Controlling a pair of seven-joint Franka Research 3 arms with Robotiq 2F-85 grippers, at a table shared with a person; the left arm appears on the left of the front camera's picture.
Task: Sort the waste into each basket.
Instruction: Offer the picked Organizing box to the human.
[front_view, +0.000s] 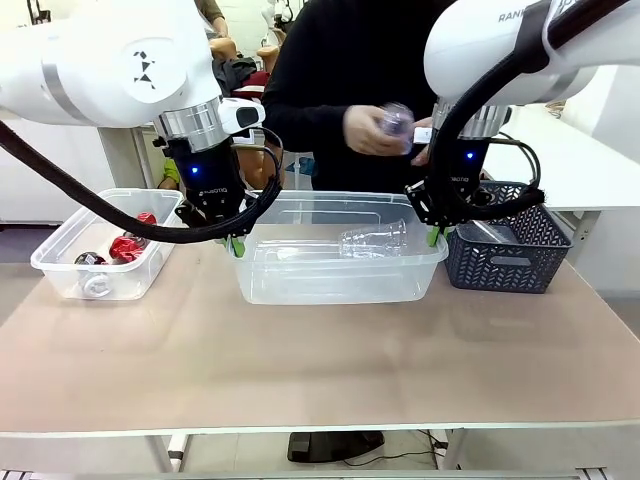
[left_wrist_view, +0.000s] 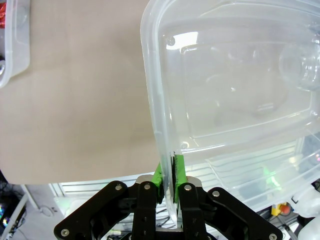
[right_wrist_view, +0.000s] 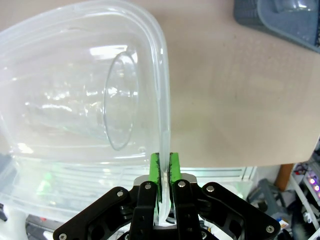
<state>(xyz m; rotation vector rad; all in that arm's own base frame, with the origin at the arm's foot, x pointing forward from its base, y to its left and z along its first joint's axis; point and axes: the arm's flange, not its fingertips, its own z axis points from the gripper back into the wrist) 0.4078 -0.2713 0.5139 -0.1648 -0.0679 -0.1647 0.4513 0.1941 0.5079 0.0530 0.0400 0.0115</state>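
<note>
Gripping the big clear tub (front_view: 330, 285) by its rim at both ends, I have my left gripper (left_wrist_view: 169, 161) and right gripper (right_wrist_view: 164, 161) pinched tight on the thin plastic edge. One clear cup (front_view: 372, 240) lies on its side inside. Red cans (front_view: 128, 245) sit in the smaller tub (front_view: 60, 270) on the left (just beside the big one). The person's hands (front_view: 365, 130) hold another clear item above the far rim.
</note>
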